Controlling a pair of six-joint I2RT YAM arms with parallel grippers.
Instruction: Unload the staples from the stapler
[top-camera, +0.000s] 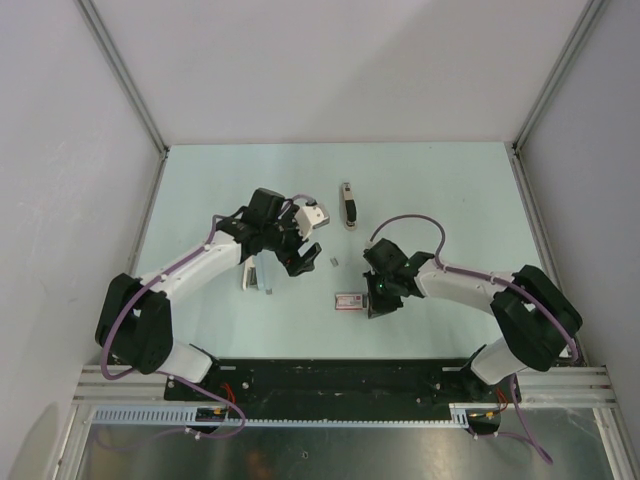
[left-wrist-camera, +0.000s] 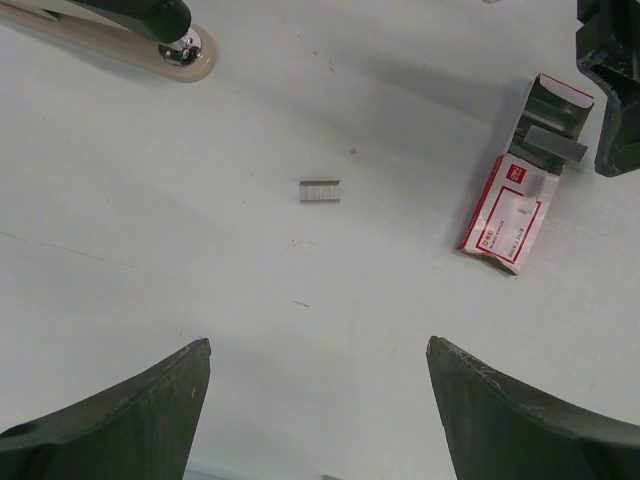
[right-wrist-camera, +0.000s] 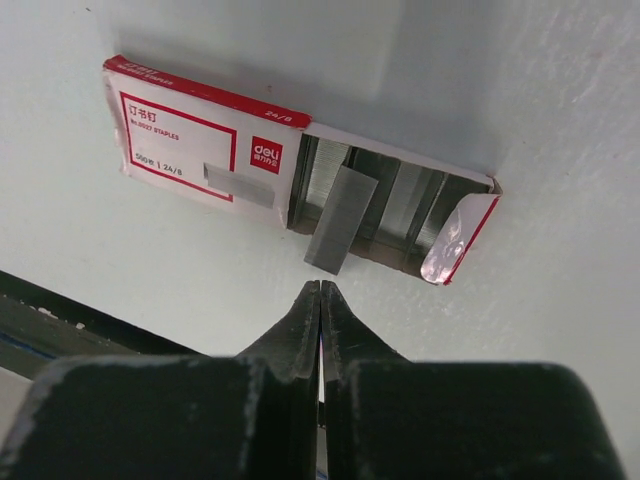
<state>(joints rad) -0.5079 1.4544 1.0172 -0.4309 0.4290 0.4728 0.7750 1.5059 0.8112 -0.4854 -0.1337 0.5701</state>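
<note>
The stapler lies on the table at the back centre; its end also shows in the left wrist view, top left. The staples, a tiny grey strip, lie loose on the table between the arms and show in the left wrist view. My left gripper is open and empty, hovering just left of the strip, with its jaws wide apart. My right gripper is shut and empty, its tips just short of the staple box.
A pink-and-white staple box lies open beside the right gripper, a longer grey staple strip poking out of it; the box also shows in the left wrist view. A pale flat object lies under the left arm.
</note>
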